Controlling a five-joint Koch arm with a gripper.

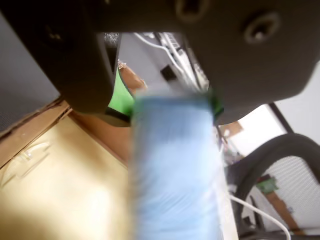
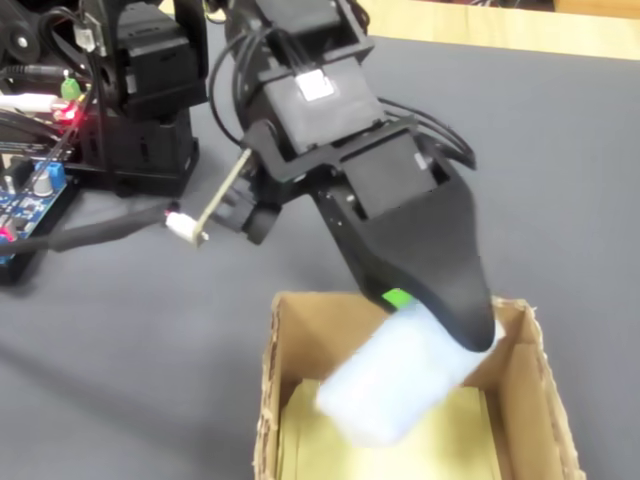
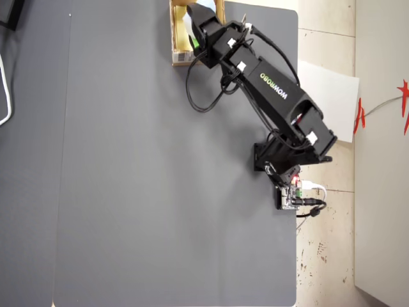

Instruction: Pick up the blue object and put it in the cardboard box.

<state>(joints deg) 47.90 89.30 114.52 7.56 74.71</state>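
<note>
The blue object point(image 2: 395, 378), a pale blue soft block, hangs tilted inside the cardboard box point(image 2: 270, 400), just above its yellowish floor. My gripper point(image 2: 440, 322) is shut on its upper end. In the wrist view the blue object point(image 1: 172, 170) is blurred. It fills the gap between the green pads point(image 1: 120, 100) of the gripper point(image 1: 170, 107), with the cardboard box point(image 1: 55, 195) interior below left. From overhead, the gripper point(image 3: 192, 29) reaches over the cardboard box point(image 3: 173, 38) at the table's top edge; the block is mostly hidden there.
The arm's base point(image 2: 140, 100), a blue circuit board point(image 2: 25, 205) and cables sit at the left in the fixed view. A white connector point(image 2: 186, 226) dangles beside the arm. Overhead, the dark mat point(image 3: 147, 192) spreads wide to the left of the arm.
</note>
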